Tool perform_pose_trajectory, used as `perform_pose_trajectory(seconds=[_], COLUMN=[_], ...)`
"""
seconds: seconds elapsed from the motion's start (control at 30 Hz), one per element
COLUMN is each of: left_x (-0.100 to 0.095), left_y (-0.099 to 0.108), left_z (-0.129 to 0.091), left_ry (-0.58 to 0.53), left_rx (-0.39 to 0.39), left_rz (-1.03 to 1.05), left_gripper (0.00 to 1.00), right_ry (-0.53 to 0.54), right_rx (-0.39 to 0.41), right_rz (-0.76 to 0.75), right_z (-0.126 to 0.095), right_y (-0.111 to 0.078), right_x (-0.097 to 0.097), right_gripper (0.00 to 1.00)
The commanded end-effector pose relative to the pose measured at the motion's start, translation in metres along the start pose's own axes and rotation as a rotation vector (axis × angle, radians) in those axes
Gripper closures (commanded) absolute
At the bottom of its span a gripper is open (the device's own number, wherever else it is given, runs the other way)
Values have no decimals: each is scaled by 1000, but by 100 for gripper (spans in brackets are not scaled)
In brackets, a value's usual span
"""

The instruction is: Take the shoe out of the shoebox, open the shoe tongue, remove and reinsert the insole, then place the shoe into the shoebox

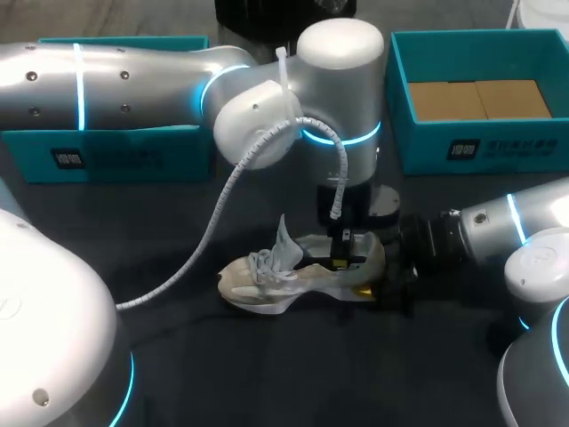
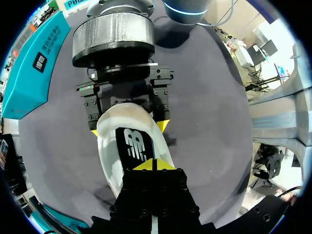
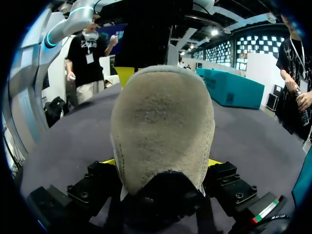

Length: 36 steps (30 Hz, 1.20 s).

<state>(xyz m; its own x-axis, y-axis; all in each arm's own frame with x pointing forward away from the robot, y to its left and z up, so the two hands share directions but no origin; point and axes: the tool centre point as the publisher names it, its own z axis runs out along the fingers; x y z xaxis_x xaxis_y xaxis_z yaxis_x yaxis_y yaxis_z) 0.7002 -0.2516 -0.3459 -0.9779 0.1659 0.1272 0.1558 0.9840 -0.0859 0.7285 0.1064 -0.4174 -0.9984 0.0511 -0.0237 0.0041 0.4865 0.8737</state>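
Dark grey surface [image 1: 267,374] fills the scene, with two teal shoeboxes along its far edge: one [image 1: 116,158] behind the left arm, the other [image 1: 462,151] at the far right. Well apart from both, the shoe [image 1: 284,277] sits on its sole near the middle. Its long axis runs across the surface, toe toward the left side and heel toward the right arm, with the tongue [image 1: 286,233] standing up. The right end effector [image 3: 162,162] comes in low along that axis and is clamped on the heel, one yellow tip on each side. The left end effector [image 2: 153,165] points straight down into the opening, its tips pressed together at the black insole [image 2: 132,144] — whether they pinch its edge I cannot tell. With the heel pinned from behind, the left arm looks the one placed to work the insole, and any pull would likely go upward out of the opening.
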Motion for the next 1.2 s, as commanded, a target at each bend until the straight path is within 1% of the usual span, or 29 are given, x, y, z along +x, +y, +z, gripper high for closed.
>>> perform_pose_trajectory(seconds=[0.03,0.37,0.57,0.83,1.03,1.2], left_x=[0,0,0,1,-6,-9], left_y=[1,1,2,4,6,7], left_z=[0,0,3,11,20,29], left_ry=[0,0,7,9,3,19], left_rx=[1,1,23,40,51,64], left_rz=[0,0,33,48,45,56], left_gripper=[100,100,100,100,100,100], right_ry=[-1,-1,-1,-1,-1,-1], right_rx=[2,2,2,2,2,2], right_rz=[0,0,0,0,0,0], right_z=[1,1,1,1,1,1], right_y=[1,1,1,1,1,1], right_x=[0,0,0,0,0,0], right_gripper=[100,100,100,100,100,100])
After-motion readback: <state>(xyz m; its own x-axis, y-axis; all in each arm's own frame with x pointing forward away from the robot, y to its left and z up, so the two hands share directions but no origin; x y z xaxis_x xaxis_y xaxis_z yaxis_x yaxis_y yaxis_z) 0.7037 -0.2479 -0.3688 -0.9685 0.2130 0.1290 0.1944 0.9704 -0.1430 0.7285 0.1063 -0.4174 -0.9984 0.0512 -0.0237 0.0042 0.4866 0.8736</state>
